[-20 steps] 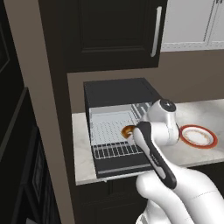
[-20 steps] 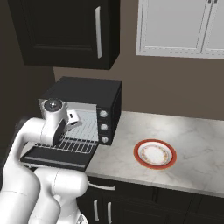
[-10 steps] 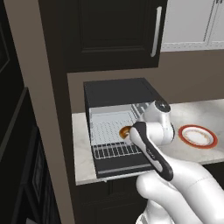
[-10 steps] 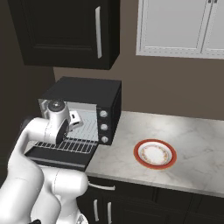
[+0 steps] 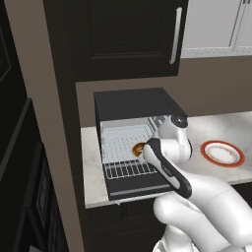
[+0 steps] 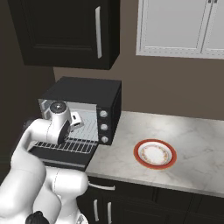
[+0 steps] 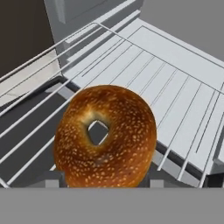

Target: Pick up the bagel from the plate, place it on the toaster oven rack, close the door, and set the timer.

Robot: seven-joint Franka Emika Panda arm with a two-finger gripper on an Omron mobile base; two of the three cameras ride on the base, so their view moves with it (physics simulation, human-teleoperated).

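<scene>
The golden-brown bagel (image 7: 105, 135) is held upright in my gripper (image 7: 105, 181), which is shut on it just above the silver wire toaster oven rack (image 7: 175, 87). From the left base, the bagel (image 5: 138, 148) hangs over the rack (image 5: 123, 170) at the mouth of the black oven, with my hand right behind it. The door (image 5: 138, 189) lies folded down and open in front of the rack. Further right on the counter sits the red-rimmed plate (image 5: 222, 153), with nothing on it. The right base view shows the plate (image 6: 155, 153), the rack (image 6: 65, 146) and the door (image 6: 57, 154).
The black toaster oven (image 6: 87, 89) has three knobs (image 6: 103, 127) on its right panel. A dark upper cabinet (image 5: 128, 34) hangs above it and a tall brown wall panel (image 5: 49, 123) stands to its left. Marble counter (image 6: 192, 131) stretches to the right.
My hand has moved a little left, toward the oven opening, carrying the bagel with it. The plate and the oven door have not moved.
</scene>
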